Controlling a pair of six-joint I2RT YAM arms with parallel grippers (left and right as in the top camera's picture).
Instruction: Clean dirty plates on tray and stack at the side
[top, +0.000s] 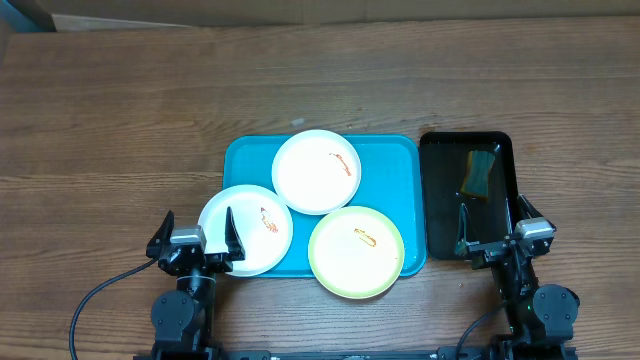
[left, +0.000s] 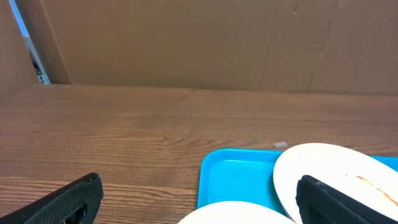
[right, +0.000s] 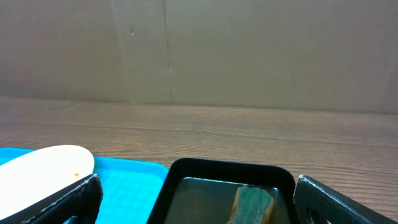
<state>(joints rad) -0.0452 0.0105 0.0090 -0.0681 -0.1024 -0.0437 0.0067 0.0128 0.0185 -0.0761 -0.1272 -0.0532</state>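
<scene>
**Operator:** Which hand do I move first?

**Spotter:** Your right hand (top: 492, 222). It is released, fingers spread wide, with nothing in it. The sponge (top: 479, 172) lies straight ahead of it in the black tray (top: 440, 150), with its long side running away from you at a slight slant. Your left hand (top: 198, 228) is well apart from the sponge, across the turquoise tray (top: 400, 160).

**Operator:** And the plates?

**Spotter:** All three are on the turquoise tray, each with an orange-red smear. The near white plate (top: 255, 245) overhangs the tray's left rim, right at your left hand. That hand is also released and empty, and its right finger sits over the plate's edge. The far white plate (top: 317, 171) is at the back. The yellow-green plate (top: 356, 252) hangs over the near rim, between your two hands.

**Operator:** Anything I shouldn't trust?

**Spotter:** Your right wrist view cuts the sponge off at the bottom edge, so you see only its top. I can't tell whether the black tray holds water. Where the plates meet, I can't make out which one lies on top.
</scene>
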